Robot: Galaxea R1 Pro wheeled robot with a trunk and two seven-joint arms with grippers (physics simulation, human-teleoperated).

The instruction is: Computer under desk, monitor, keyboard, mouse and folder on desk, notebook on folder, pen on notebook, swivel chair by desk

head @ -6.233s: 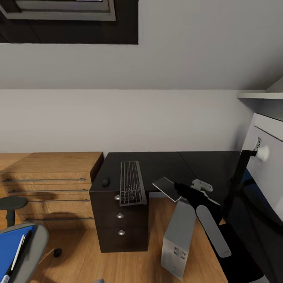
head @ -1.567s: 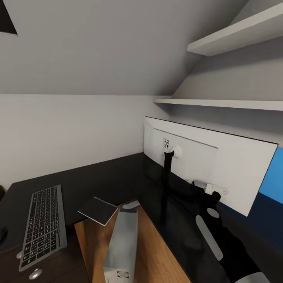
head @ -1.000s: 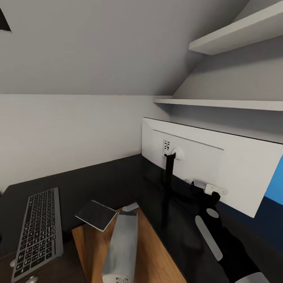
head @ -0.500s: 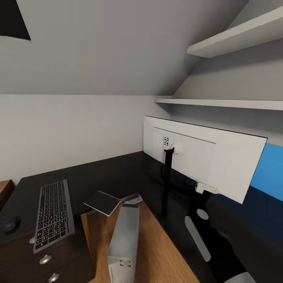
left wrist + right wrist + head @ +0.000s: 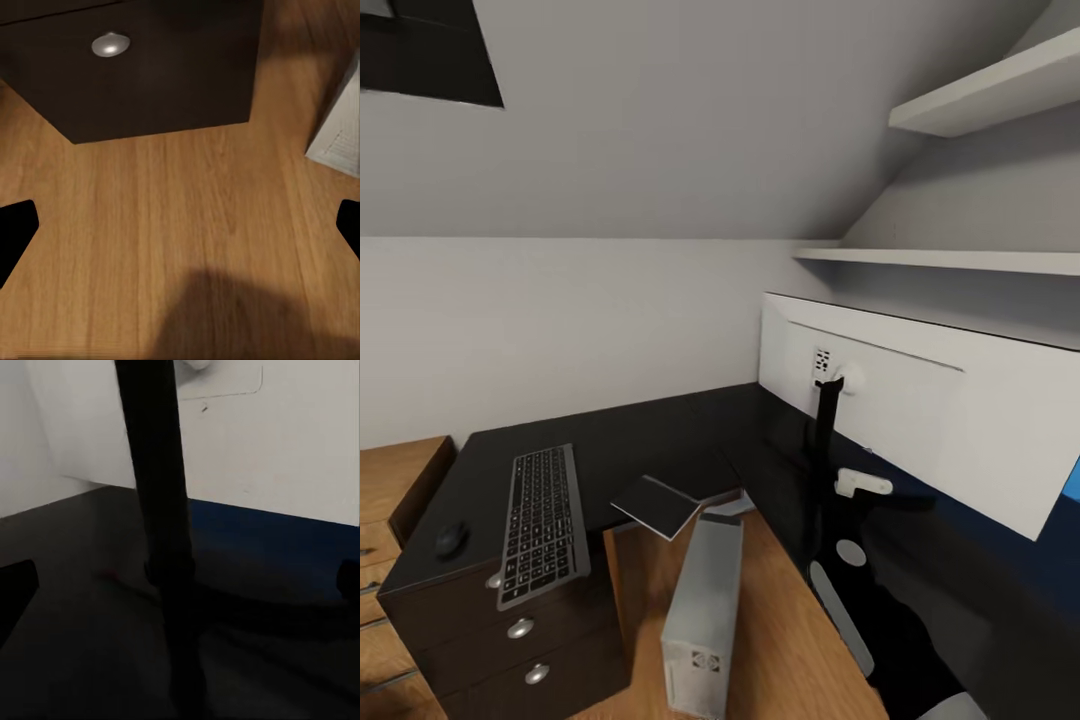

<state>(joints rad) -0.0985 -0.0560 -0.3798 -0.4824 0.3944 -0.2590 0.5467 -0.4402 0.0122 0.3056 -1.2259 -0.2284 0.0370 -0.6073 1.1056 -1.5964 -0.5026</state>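
The monitor (image 5: 940, 420) stands on the black desk (image 5: 660, 440), white back toward me, its dark stand post (image 5: 161, 510) directly ahead of my right tool (image 5: 180, 585), whose tips sit wide apart. Flat grey keyboard (image 5: 542, 522) and mouse (image 5: 451, 539) lie near the desk's front edge. The silver computer (image 5: 705, 610) stands on wood floor (image 5: 180, 225) in the knee space. Left tool (image 5: 180, 225) spread apart over open floor beside the drawer unit (image 5: 135, 67).

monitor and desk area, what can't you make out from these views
- White flat monitor: head view shows its back, screen faces away; right end cut by the frame edge.
- Black monitor stand: right wrist view, its foot melts into the dark desk.
- Small dark mouse: head view, too small for detail.
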